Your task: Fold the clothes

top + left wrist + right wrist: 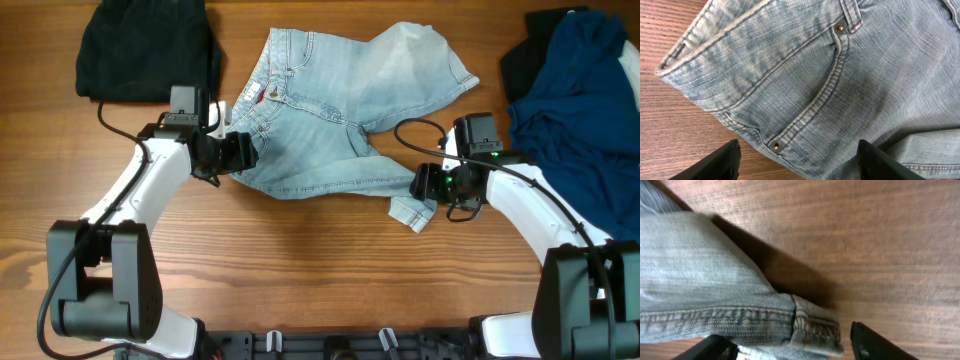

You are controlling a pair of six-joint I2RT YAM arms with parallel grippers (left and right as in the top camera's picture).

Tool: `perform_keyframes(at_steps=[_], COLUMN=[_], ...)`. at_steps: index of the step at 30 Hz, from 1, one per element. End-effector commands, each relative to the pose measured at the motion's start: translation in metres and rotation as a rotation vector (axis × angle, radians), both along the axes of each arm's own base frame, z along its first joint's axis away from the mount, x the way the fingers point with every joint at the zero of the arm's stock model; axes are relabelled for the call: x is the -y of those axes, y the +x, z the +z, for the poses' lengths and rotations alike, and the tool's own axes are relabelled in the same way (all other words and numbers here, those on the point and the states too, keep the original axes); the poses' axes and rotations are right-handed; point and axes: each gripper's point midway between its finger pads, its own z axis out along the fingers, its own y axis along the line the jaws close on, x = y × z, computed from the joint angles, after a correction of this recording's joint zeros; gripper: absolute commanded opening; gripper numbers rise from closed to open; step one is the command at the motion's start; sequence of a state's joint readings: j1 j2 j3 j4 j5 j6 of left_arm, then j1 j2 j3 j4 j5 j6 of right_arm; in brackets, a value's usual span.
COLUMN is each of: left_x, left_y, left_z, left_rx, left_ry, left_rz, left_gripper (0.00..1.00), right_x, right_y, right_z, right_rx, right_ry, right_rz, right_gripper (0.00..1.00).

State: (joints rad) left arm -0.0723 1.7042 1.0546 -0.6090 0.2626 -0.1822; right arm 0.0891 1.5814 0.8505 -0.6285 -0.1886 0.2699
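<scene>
The jeans (340,100) lie rumpled on the table (320,290), just toward 12 o'clock from its middle, waist at their 9 o'clock end and the two legs spread apart. A black garment (150,45) sits at the table's 10 o'clock and a navy garment (575,110) at 3 o'clock, both clear of the work. The left gripper (243,152) is at the jeans' 9 o'clock edge. Its fingers (722,160) stand wide and straddle the denim below the front pocket (805,95), near the waistband (715,45), and the cloth between them lies flat, unpinched. The right gripper (420,185) is at the jeans' 5 o'clock corner, jaws also wide around the hem (815,330), with bare wood showing between the hem and one finger. The step in hand looks like taking hold of both ends before the jeans are straightened or folded, so the task seems barely begun. Next, each gripper probably has to close firmly on its edge, catching every layer. The hem is thick and stitched and should hold well. The hip cloth is flat against the wood, so the left fingers may slide over it unless they dig under the edge.
</scene>
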Motion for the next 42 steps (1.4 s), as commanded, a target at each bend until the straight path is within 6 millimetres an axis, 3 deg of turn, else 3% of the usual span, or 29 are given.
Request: perform_keyframes(at_steps=[1, 3, 10, 19, 21, 22, 23, 27, 29, 30, 32, 34, 36, 39, 42], left_x=[0.001, 0.001, 0.001, 0.001, 0.001, 0.001, 0.001, 0.001, 0.001, 0.001, 0.001, 0.001, 0.001, 0.0, 0.0], left_y=[-0.003, -0.002, -0.002, -0.001, -0.001, -0.001, -0.001, 0.0, -0.001, -0.001, -0.001, -0.002, -0.004, -0.01, -0.017], left_z=[-0.006, -0.006, -0.006, -0.005, -0.005, -0.005, -0.005, -0.005, -0.005, -0.005, -0.005, -0.006, -0.007, -0.008, -0.01], left_rx=[-0.017, -0.015, -0.012, -0.009, -0.008, -0.008, -0.008, -0.007, -0.009, -0.009, -0.009, -0.013, -0.025, -0.05, -0.079], left_ry=[-0.001, -0.001, -0.001, -0.002, -0.002, -0.001, -0.002, -0.002, -0.002, -0.001, -0.001, -0.001, 0.0, 0.002, 0.006], left_rz=[0.008, 0.008, 0.008, 0.008, 0.008, 0.008, 0.008, 0.008, 0.008, 0.008, 0.008, 0.009, 0.009, 0.009, 0.003], left_gripper=[0.75, 0.76, 0.77, 0.77, 0.77, 0.77, 0.77, 0.77, 0.77, 0.77, 0.77, 0.77, 0.77, 0.78, 0.8], right_x=[0.012, 0.014, 0.012, 0.01, 0.009, 0.009, 0.009, 0.019, 0.028, 0.034, 0.036, 0.035, 0.028, 0.017, 0.016], right_y=[0.01, 0.015, 0.035, 0.048, 0.057, 0.062, 0.07, 0.112, 0.139, 0.155, 0.162, 0.153, 0.132, 0.1, 0.058], right_z=[0.004, 0.005, 0.011, -0.018, -0.018, -0.016, -0.011, 0.028, 0.072, 0.112, 0.152, 0.178, 0.184, 0.163, 0.121], right_rx=[0.049, 0.073, 0.167, 0.198, 0.228, 0.252, 0.281, 0.417, 0.496, 0.547, 0.576, 0.552, 0.479, 0.338, 0.132], right_ry=[-0.068, -0.08, -0.085, -0.108, -0.106, -0.106, -0.108, -0.149, -0.179, -0.207, -0.229, -0.221, -0.174, -0.093, -0.052], right_rz=[-0.035, -0.038, 0.014, 0.109, 0.105, 0.101, 0.094, 0.079, 0.104, 0.132, 0.164, 0.18, 0.204, 0.231, 0.184], right_gripper=[0.66, 0.62, 0.27, 0.25, 0.16, 0.05, 0.04, 0.04, 0.04, 0.04, 0.04, 0.04, 0.04, 0.04, 0.04])
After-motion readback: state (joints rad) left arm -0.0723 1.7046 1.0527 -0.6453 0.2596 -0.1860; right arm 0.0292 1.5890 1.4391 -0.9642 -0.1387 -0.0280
